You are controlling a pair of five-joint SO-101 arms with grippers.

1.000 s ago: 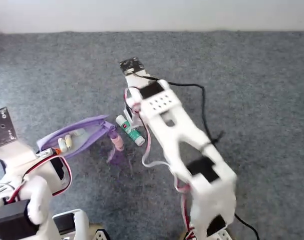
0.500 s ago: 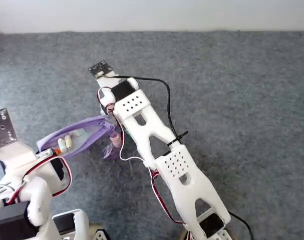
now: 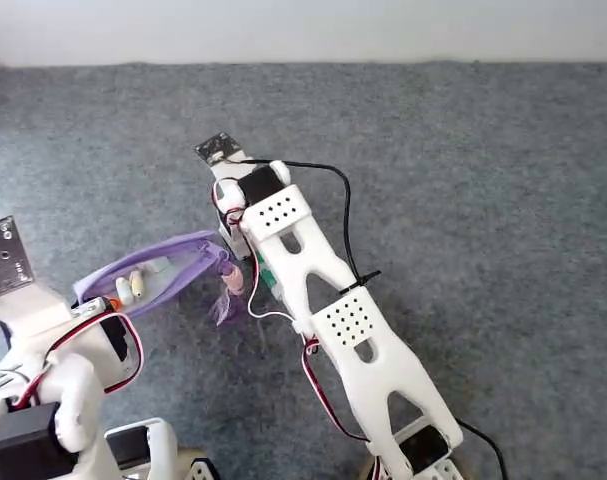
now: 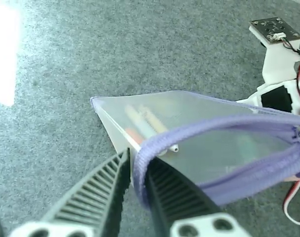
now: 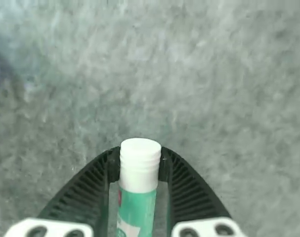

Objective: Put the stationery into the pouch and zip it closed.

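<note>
Grey carpet [image 3: 503,200] lies all around, and your right arm's white links hide most of the glue stick [image 5: 138,190] from above. Your right gripper [image 5: 139,153] pinches it just beside the purple pouch's [image 4: 204,148] mouth, with its white cap pointing out along the fingers. Your left gripper [image 4: 136,162] pinches the pouch's zipper edge.

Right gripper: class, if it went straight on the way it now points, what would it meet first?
Likely the grey carpet, with the glue stick clamped in the right gripper touching first; the way otherwise looks free, though depth is unclear.
</note>
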